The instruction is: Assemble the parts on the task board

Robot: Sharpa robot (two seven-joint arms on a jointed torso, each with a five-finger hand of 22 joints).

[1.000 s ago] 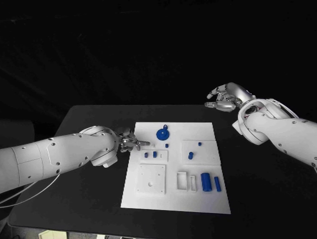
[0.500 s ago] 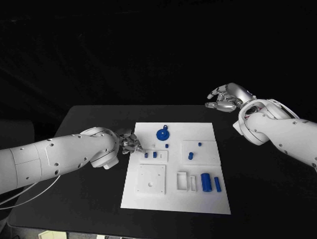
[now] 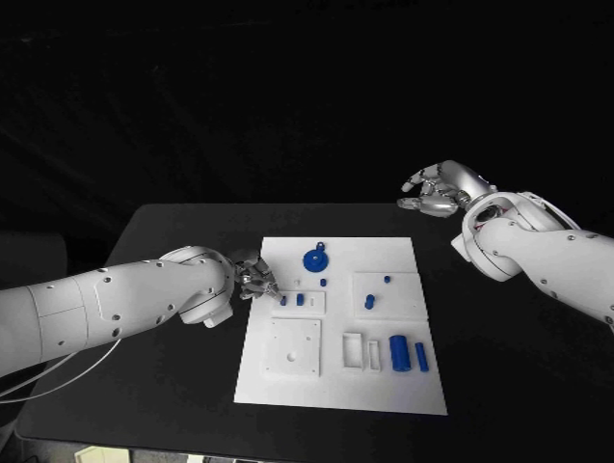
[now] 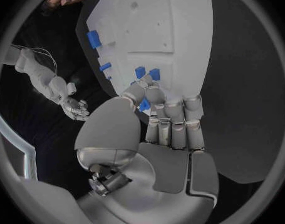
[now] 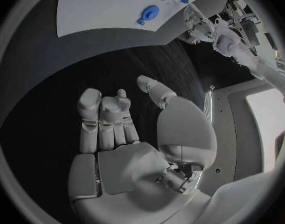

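The flat white rectangular task board (image 3: 337, 381) lies in the middle of the black tabletop (image 3: 181, 386), carrying small blue plastic parts: a round blue disc-shaped part (image 3: 313, 258) near its far edge, a pair of small blue blocks (image 3: 293, 300) near the left edge, a short blue peg (image 3: 369, 300) further right, and two blue cylinders (image 3: 408, 354) lying flat near the right edge by white rectangular frames (image 3: 360, 350). The left robot hand (image 3: 255, 280) sits at the board's left edge just beside the pair of small blue blocks, fingers curled together over that edge; a blue piece shows at its fingertips (image 4: 144, 92), but whether it is gripped cannot be told. The right robot hand (image 3: 432, 191) hangs above the far right corner of the tabletop, well apart from the board, fingers loosely apart and holding nothing.
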